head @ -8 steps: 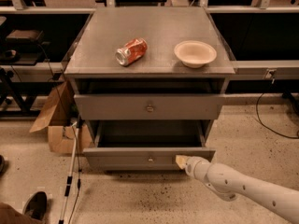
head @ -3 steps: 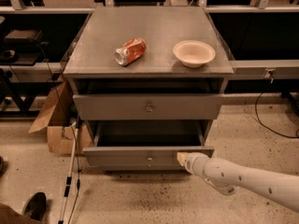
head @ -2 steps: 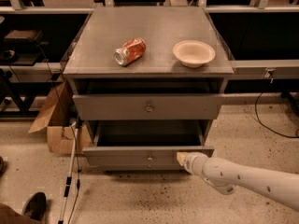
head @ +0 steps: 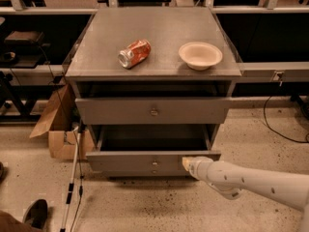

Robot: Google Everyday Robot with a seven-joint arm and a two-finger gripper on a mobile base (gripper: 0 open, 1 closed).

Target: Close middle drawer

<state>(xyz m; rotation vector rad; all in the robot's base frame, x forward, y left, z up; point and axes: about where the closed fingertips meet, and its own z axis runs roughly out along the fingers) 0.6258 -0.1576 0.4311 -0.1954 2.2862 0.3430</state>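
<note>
My gripper (head: 186, 163), a pale blunt tip on a smooth white arm (head: 251, 180), sits against the flat grey front of the middle drawer (head: 125, 161), near that front's right end and to the right of its small round knob (head: 154, 164). Whether the gripper is open or closed I cannot tell. The middle drawer stands pulled out, its deep rectangular tray dark inside. Above the drawer is a wider grey front (head: 116, 111), and above that the matte grey worktop (head: 159, 28) — carrying a dented red can (head: 134, 53) on its side and a shallow cream bowl (head: 201, 55).
</note>
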